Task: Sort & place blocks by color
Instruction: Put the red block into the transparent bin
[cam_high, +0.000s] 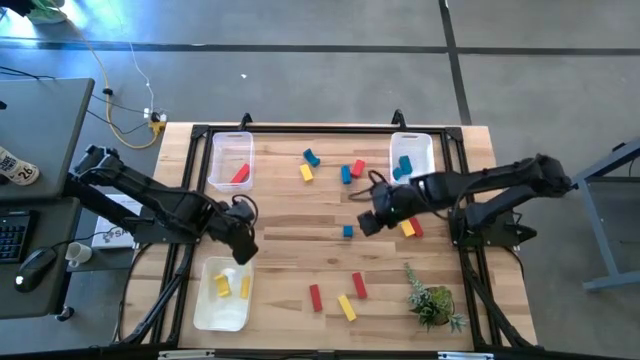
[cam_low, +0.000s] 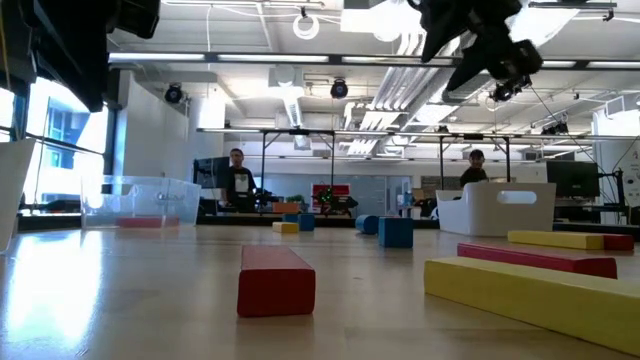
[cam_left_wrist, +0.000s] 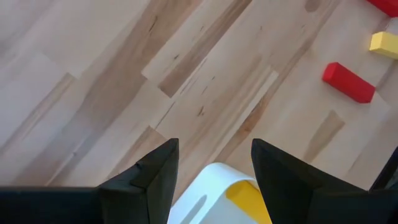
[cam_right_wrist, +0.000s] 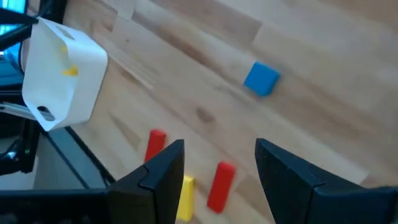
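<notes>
While both hands (cam_high: 243, 248) (cam_high: 368, 222) hover open, loose blocks lie mid-table (cam_high: 290, 240).

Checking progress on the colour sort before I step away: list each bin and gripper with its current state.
Left gripper: open, empty, above the near-left bin's edge.
Right gripper: fingers apart, empty, above the blue cube.
Near-left bin: holds two yellow blocks.
Far-left bin: holds one red block.
Far-right bin: holds blue blocks.
Loose blocks: still unsorted on the table.
</notes>
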